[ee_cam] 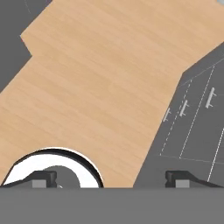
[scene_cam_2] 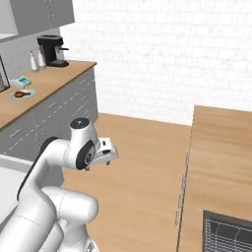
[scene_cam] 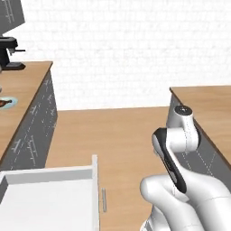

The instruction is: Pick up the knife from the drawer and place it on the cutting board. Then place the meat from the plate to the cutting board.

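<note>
1. The wide, shallow white box-shaped drawer (scene_cam: 49, 198) stands pulled out at the lower left of the left base view. Its pale plain inside is bare as far as it shows, and a silver bar handle sits on its front face.
2. The small round pale blue plate (scene_cam_2: 23, 94) lies on the long wooden-topped table (scene_cam_2: 54, 78) that runs over grey cabinet fronts on the left. In the left base view it (scene_cam: 9, 103) is cut by the picture's left edge.
3. The small reddish-brown piece of meat (scene_cam_2: 19, 93) rests on that plate. It is shaped like a drumstick.
4. The claw (ee_cam: 111, 179) hangs with its two dark fingertips (ee_cam: 43, 178) set wide apart and nothing between them. Under it are the light wooden floor (ee_cam: 96, 87) and grey cabinet fronts with silver bar handles.
5. The white arm is folded near the robot's base, well apart from the plate and beside the drawer.
6. A black coffee machine (scene_cam_2: 51, 50) stands at the far end of the left table, with two pale bottles just beside it.
7. A second wooden-topped table (scene_cam_2: 221, 162) runs along the right side.
</note>
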{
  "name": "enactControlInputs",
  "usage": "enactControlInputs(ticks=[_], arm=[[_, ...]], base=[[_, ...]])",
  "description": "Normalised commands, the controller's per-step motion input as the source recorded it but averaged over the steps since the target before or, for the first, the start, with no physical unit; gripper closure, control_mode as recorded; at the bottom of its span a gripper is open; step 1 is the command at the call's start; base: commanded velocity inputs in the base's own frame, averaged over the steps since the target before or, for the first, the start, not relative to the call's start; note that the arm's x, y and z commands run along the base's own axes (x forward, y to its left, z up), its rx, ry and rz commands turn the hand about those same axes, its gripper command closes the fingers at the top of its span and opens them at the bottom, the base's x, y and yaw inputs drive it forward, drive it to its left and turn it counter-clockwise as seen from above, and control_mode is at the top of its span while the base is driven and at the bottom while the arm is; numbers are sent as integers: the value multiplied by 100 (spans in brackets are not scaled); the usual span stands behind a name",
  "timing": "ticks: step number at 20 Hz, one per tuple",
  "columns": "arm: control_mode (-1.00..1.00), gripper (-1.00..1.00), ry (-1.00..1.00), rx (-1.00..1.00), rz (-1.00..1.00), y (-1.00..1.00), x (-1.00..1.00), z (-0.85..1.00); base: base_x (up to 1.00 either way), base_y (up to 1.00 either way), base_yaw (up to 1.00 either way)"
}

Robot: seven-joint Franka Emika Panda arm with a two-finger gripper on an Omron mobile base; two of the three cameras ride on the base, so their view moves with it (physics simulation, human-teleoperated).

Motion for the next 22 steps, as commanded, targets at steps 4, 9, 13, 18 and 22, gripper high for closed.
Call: enactControlInputs(ticks=[4, 9, 13, 18, 22], arm=[[100, -100, 0, 0, 0, 0, 0, 0], [100, -100, 0, 0, 0, 0, 0, 0], [100, -100, 0, 0, 0, 0, 0, 0], [100, -100, 0, 0, 0, 0, 0, 0], [100, -100, 0, 0, 0, 0, 0, 0]], base=[[100, 9, -5], [100, 7, -4], [100, 2, 21], [97, -2, 72], [80, -4, 80]])
